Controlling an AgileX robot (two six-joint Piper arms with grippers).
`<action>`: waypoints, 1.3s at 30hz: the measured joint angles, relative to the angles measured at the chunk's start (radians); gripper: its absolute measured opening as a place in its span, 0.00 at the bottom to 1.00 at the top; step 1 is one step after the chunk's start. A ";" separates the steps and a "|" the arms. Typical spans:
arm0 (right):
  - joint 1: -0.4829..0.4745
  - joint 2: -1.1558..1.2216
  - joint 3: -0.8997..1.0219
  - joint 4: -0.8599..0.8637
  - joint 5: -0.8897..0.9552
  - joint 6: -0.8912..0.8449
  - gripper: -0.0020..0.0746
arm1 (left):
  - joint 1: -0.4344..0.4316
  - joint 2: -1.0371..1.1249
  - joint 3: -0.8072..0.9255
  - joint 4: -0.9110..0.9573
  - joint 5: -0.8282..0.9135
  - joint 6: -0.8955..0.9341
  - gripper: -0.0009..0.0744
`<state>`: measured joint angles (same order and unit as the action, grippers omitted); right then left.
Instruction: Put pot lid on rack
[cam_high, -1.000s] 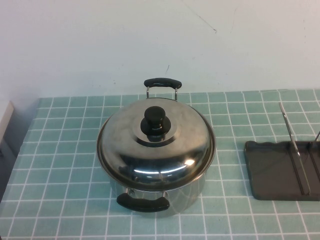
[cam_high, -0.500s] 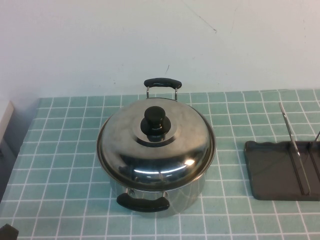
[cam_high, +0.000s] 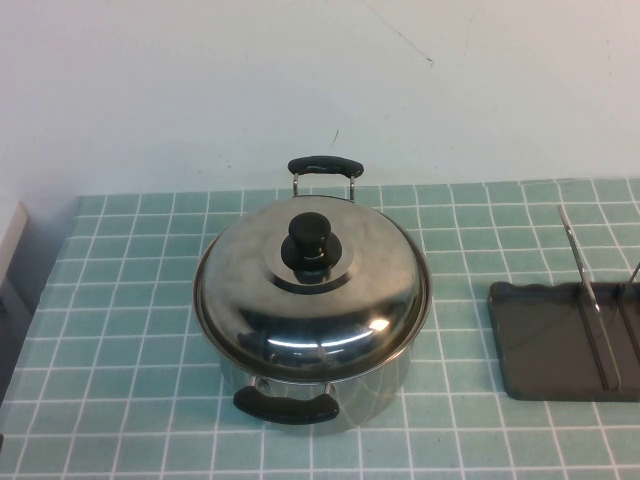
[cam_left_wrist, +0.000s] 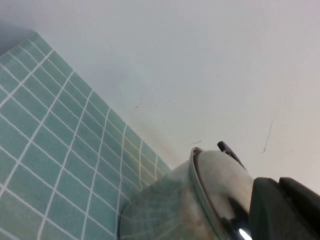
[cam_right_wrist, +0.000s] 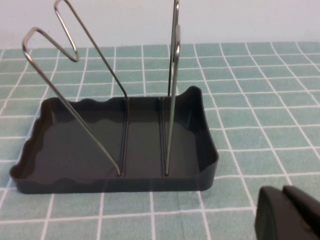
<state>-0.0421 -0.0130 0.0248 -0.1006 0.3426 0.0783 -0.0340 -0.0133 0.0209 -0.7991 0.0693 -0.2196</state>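
The pot lid (cam_high: 340, 300), shiny domed steel with a black knob (cam_high: 312, 240), sits closed on the steel pot (cam_high: 380, 395) in the middle of the tiled table. The rack (cam_high: 540, 345), a dark flat tray with wire dividers (cam_high: 592, 310), lies at the right edge. Neither gripper shows in the high view. My left gripper (cam_left_wrist: 281, 210) is shut and empty, raised beside the pot (cam_left_wrist: 160, 210), whose lid (cam_left_wrist: 222, 177) shows above its rim. My right gripper (cam_right_wrist: 286, 215) is shut and empty, just in front of the rack (cam_right_wrist: 115, 182) and its upright wires (cam_right_wrist: 172, 90).
The pot has two black handles, one at the near side (cam_high: 286, 405) and one at the far side (cam_high: 325, 165). A white wall stands behind the table. The table's left edge (cam_high: 40, 290) drops off to a dark gap.
Half a second ago a dark tip of my left gripper showed at the bottom-left corner of the high view; it is out of that view now. Pot, lid and rack have not moved.
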 joint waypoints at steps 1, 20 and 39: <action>0.000 0.000 0.000 0.000 0.000 0.000 0.02 | -0.001 0.000 -0.002 0.000 0.006 0.023 0.01; 0.000 0.000 0.000 0.000 0.000 0.000 0.02 | -0.193 0.631 -0.539 0.434 0.141 0.410 0.11; 0.000 0.000 0.000 0.000 0.000 0.000 0.02 | -0.560 1.391 -0.615 0.772 -0.741 0.142 0.75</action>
<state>-0.0421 -0.0130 0.0248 -0.1006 0.3426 0.0783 -0.5936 1.3776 -0.5940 -0.0272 -0.6713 -0.0775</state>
